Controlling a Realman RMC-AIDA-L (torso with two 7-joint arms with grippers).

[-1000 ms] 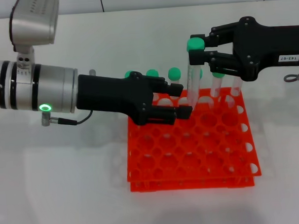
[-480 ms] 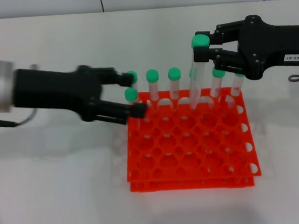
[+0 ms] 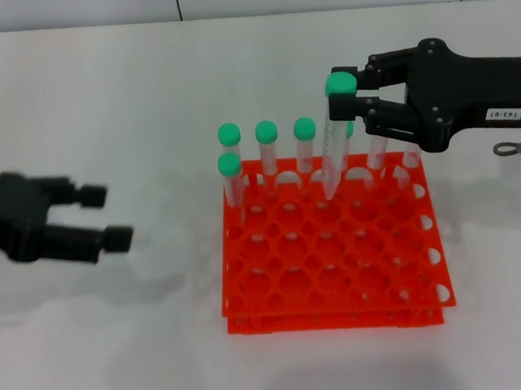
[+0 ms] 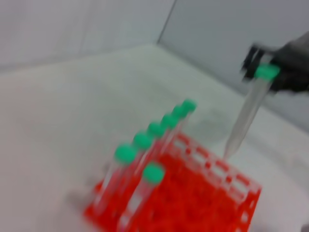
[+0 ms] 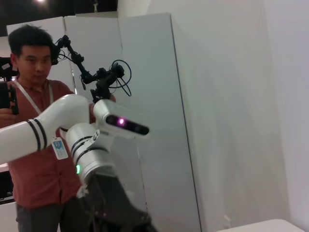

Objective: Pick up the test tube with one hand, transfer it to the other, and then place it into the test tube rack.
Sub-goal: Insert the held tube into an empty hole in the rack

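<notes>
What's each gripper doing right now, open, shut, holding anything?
Left gripper: open, empty, off to the rack's left.
Right gripper: shut on the test tube, just under its green cap, above the test tube rack.

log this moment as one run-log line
phase: place after handover | right end effector: shut on test tube, tip just above test tube rack back rows | left end effector: open, empty, off to rack's left

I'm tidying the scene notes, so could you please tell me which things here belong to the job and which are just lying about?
Job:
tube, held by its cap in the right claw over the rack
rack
left claw, open, off to the rack's left

Just there:
other tubes standing in the rack
table
person, in the right wrist view
</notes>
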